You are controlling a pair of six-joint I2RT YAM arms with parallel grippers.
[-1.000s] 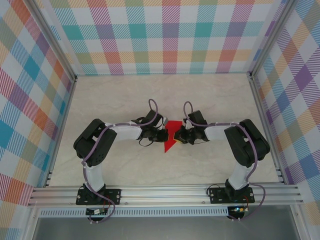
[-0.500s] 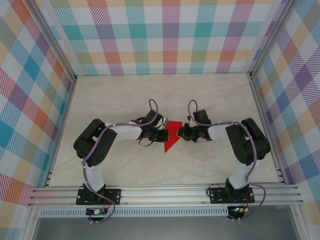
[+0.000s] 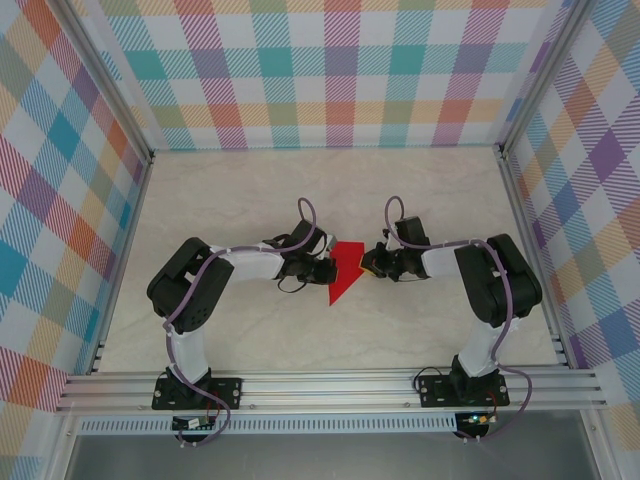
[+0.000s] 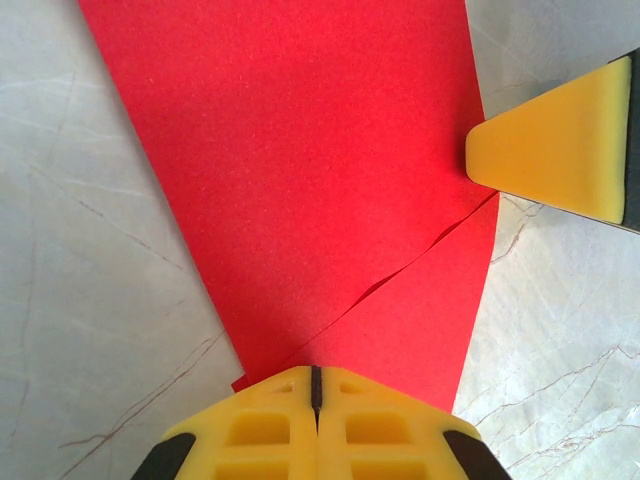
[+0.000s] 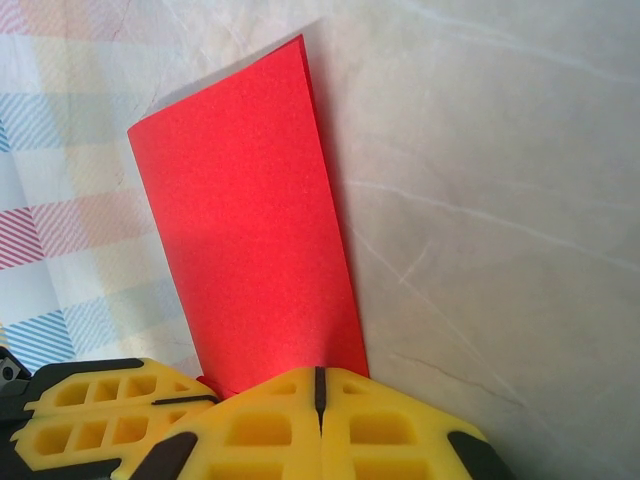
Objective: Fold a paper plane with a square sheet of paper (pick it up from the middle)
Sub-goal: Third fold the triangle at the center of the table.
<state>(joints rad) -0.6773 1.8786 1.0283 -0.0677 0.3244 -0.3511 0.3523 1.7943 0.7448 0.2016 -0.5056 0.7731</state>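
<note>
left gripper (image 4: 315, 378) is clenched, its yellow tips pressed together at the left edge of the thin, bright red, folded square sheet of paper (image 4: 300, 150). right gripper (image 5: 318, 378) is clenched too, tips shut against the sheet's opposite edge. i cannot tell whether either one pinches it or only presses on it. pale marble-patterned table (image 3: 220, 200) lies under both. the sheet rests at the table's middle, between the two grippers, narrowing to a point toward the near side. a thin diagonal fold line (image 4: 400, 268) crosses it.
</note>
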